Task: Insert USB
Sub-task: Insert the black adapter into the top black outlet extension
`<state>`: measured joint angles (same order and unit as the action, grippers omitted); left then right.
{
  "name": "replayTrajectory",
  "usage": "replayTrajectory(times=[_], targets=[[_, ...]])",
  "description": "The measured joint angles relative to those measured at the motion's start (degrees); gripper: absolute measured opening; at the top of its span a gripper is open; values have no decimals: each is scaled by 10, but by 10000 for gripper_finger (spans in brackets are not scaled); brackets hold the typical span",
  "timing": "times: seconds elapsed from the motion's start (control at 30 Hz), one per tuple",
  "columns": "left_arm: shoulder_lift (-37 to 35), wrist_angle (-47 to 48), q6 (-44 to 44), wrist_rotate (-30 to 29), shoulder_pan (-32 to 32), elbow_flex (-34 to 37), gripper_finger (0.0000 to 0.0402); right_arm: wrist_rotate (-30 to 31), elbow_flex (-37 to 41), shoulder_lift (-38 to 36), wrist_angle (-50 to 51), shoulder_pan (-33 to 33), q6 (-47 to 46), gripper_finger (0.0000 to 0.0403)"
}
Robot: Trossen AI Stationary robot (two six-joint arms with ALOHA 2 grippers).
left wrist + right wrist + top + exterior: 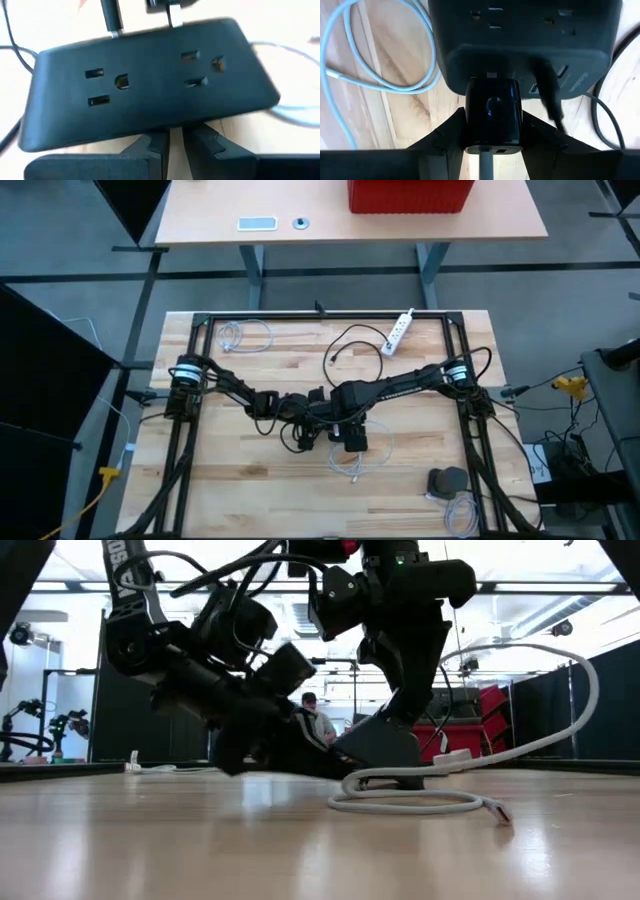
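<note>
Two dark grippers meet at the middle of the pale wooden table [250,480], working on a black power block [150,95] that is matte, smooth and wedge-shaped with rounded corners. The left gripper [175,142] has its fingers pressed nearly together against the block's near edge, just below the face with two pairs of outlet slots. The right gripper [492,125] pinches a glossy black USB plug [492,117], a boxy piece with a cable at its back, its metal tip touching the block's port side beside another cord already seated there. A pale, smooth cable [380,55] lies looped on the wood just beside the block; in the low view it curls close to the arms. A white power strip [400,330] lies well apart near the far edge, and a grey round-cornered pad [448,479] sits near the right front corner, leaving open planks at the front left.
</note>
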<state>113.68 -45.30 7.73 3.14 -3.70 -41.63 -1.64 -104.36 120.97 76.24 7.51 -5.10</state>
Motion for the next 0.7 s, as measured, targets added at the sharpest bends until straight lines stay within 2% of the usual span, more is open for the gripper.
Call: replayTrajectory(times=[0.37, 0.7], targets=[[-11, -4, -28, 0, 0, 7, 39, -4, 0, -1, -33, 1, -17, 143], [-11, -14, -56, -10, 0, 14, 39, 18, 17, 0, -75, 1, -129, 143]])
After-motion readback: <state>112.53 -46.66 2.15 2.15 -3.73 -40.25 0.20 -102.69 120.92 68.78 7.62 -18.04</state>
